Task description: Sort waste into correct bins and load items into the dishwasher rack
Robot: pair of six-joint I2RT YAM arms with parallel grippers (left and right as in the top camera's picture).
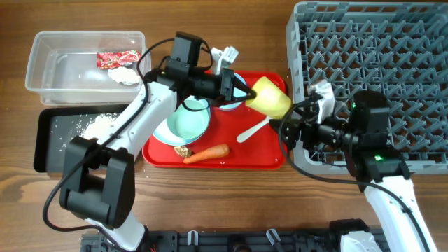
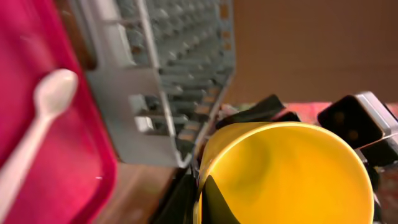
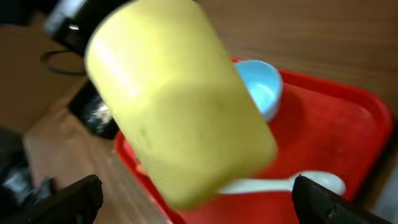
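A wooden table (image 1: 231,203) carries a flat red tray (image 1: 266,157) at the centre and the grey dishwasher rack (image 1: 392,42) at the right.

The left arm rises from its base at the near left, bends at the far side of the tray, and extends its wrist rightward. The left gripper (image 1: 245,94) is clamped on the rim of the yellow cup (image 1: 269,98), which is held tilted above the tray's far right corner, just left of the rack.

The right arm reaches leftward from the near right. The right gripper (image 1: 288,126) sits just beside the cup with its fingers (image 3: 68,199) spread wide and holding nothing.

The white spoon (image 1: 253,130), carrot (image 1: 208,152) and a light blue bowl (image 3: 261,87) lie on the tray.
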